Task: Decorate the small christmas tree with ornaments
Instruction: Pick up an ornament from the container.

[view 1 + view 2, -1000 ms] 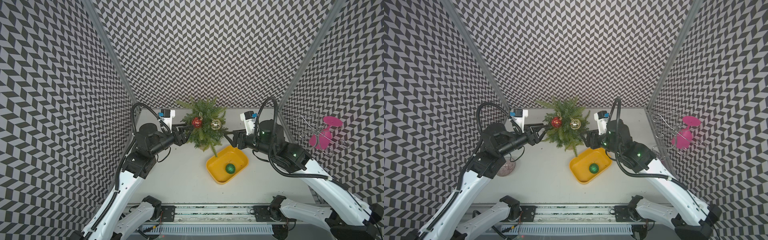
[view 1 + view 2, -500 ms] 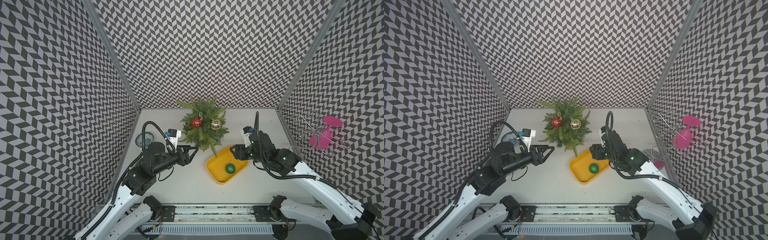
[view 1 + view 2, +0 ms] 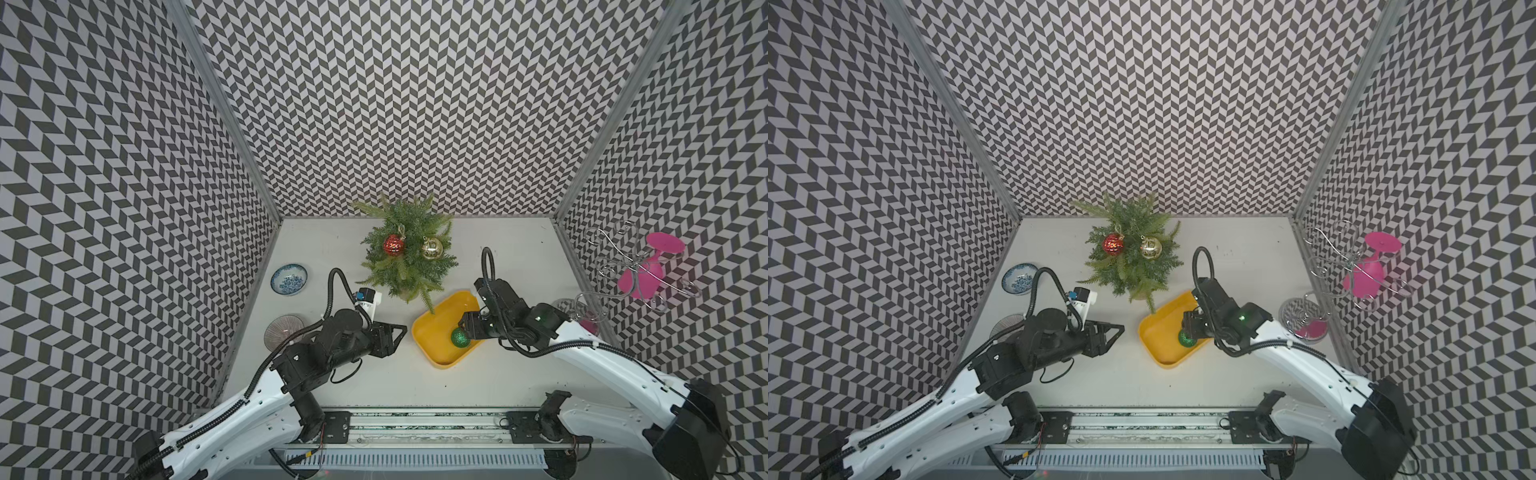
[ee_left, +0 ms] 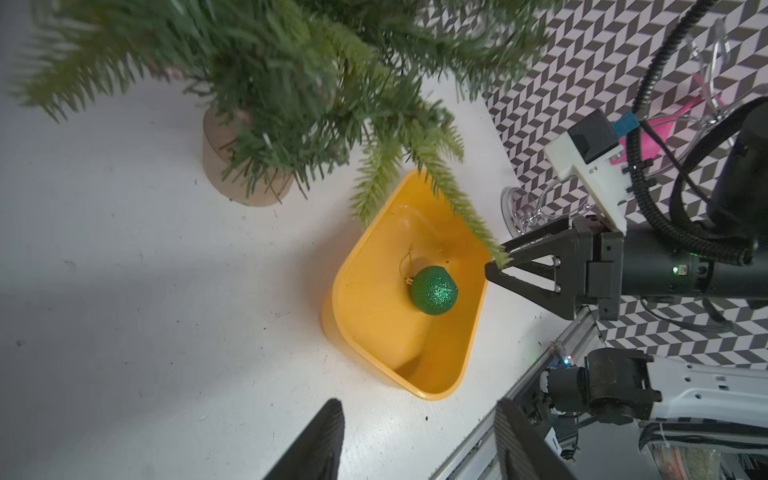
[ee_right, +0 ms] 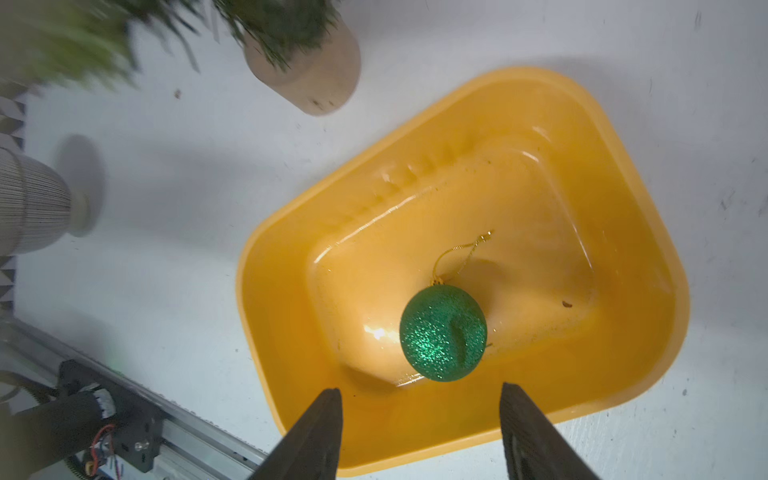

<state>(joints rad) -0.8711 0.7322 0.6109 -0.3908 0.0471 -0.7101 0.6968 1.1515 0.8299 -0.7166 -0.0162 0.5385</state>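
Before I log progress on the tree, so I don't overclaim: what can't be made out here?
- Twigs holding the red ornament and the gold ornament: too small among the branches, both top views.
- Part of the green ornament: under the right hand, in a top view.
- Most of the small christmas tree: blurred and cut off at the edge, right wrist view.

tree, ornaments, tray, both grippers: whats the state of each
small christmas tree, upright on the table, two ornaments on it
red ornament, hanging on the tree
gold ornament, hanging on the tree
yellow tray, flat on the table, holds one ornament
green glitter ornament, lying loose in the yellow tray, not gripped
left gripper, open, empty
right gripper, open, empty, over the yellow tray
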